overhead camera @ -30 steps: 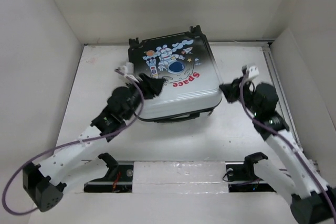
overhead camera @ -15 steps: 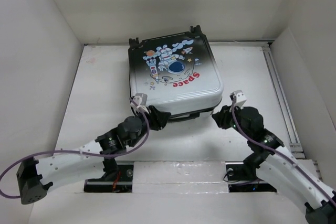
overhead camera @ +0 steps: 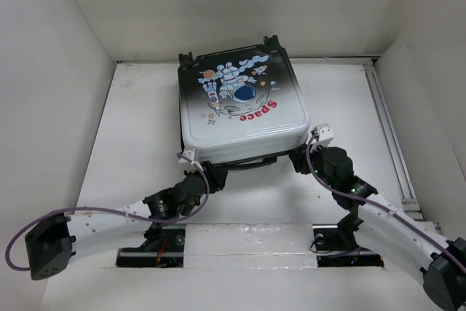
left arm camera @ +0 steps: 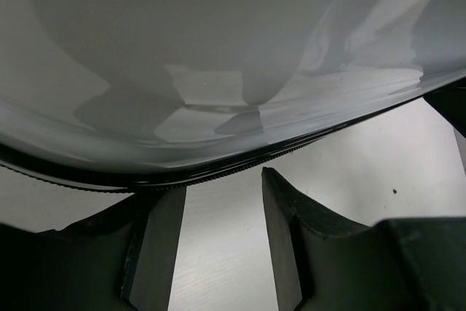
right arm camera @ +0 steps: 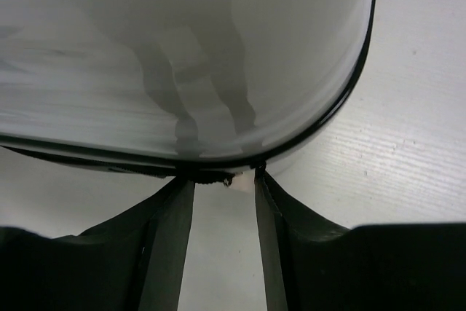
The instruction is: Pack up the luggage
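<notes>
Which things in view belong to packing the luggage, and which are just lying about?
Job in hand:
black-and-white hard-shell suitcase with astronaut print, lid down
left gripper
right gripper

Just there:
white table
purple cable along the left arm

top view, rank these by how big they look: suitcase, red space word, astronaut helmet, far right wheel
1. suitcase
2. red space word
3. astronaut helmet
4. far right wheel, smallest
</notes>
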